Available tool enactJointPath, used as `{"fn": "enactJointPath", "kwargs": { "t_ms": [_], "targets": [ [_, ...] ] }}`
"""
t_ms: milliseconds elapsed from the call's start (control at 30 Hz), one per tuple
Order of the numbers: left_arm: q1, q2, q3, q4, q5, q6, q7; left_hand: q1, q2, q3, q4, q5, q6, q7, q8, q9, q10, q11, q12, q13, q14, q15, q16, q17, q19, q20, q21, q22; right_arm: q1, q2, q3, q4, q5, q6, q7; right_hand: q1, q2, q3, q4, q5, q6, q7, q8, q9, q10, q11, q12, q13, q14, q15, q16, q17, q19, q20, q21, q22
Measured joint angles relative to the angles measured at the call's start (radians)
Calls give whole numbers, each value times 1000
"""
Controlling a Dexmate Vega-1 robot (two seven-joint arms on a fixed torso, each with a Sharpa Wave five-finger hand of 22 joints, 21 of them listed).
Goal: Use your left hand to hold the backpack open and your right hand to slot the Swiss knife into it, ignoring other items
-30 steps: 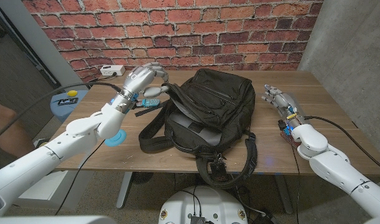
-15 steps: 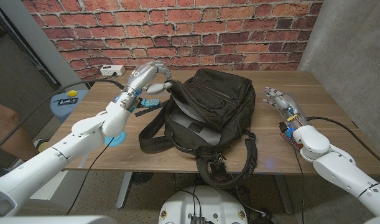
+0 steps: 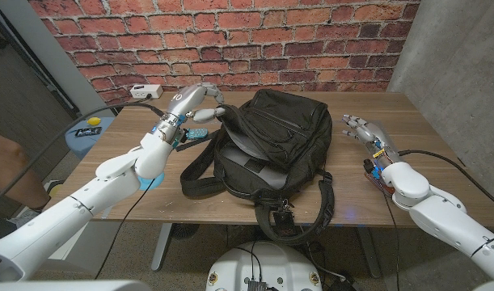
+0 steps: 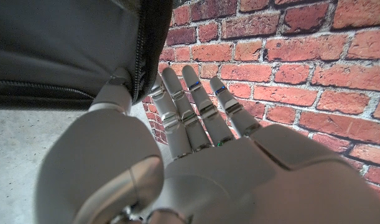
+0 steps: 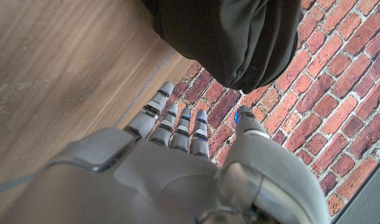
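The black backpack [image 3: 271, 137] lies on the wooden table [image 3: 408, 109], its opening edge facing my left hand [image 3: 194, 100]. That hand reaches the bag's top left rim. In the left wrist view the thumb [image 4: 114, 94] touches the zipper edge [image 4: 144, 56], which runs between the thumb and the straight fingers [image 4: 196, 106]; they pinch the bag's edge. My right hand [image 3: 363, 130] stands to the right of the bag, fingers apart and empty, with the backpack [image 5: 227, 37] ahead of it. A small blue and black item [image 3: 196, 132] lies behind the left wrist; it is too small to tell whether it is the Swiss knife.
A blue round object [image 3: 154, 178] lies under my left forearm. A white power strip [image 3: 146, 90] sits at the table's back left, in front of the brick wall. The bag's straps [image 3: 299, 218] hang over the front edge. A blue stool [image 3: 86, 129] stands beyond the left edge.
My left hand has stayed at the bag's top left rim. The right hand has barely shifted.
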Motion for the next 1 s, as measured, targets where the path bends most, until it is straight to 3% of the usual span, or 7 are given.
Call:
{"fn": "enactJointPath", "kwargs": {
  "t_ms": [100,600,1000],
  "targets": [
    [2,-1,-1,-2,-29,14,-26,0,0,0,0,4,0,0,7,0,0,0,0,0,0,0,0,0,0,0,0,0,-5,-8,2,-13,-2,-5,-1,0,0,0,0,0,0,11,0,0,0,0,0,0,0,0,0,0,0,0,0,0],
    [24,-31,-41,-65,-206,116,-169,3,-3,4,-4,8,2,9,14,5,5,6,7,13,-4,4,0,5,-10,10,0,0,-46,-46,27,-72,-29,-82,-17,5,5,0,0,0,0,11,0,0,0,0,0,5,0,0,0,0,0,0,0,0],
    [-5,-37,-34,-84,-263,160,-247,9,-9,4,-4,8,1,9,15,4,5,6,7,19,-4,4,0,13,-13,13,0,4,-75,-60,41,-105,-38,-105,-17,9,1,0,0,0,0,11,0,0,-2,-2,0,5,0,0,0,0,0,0,0,0]
  ]
}}
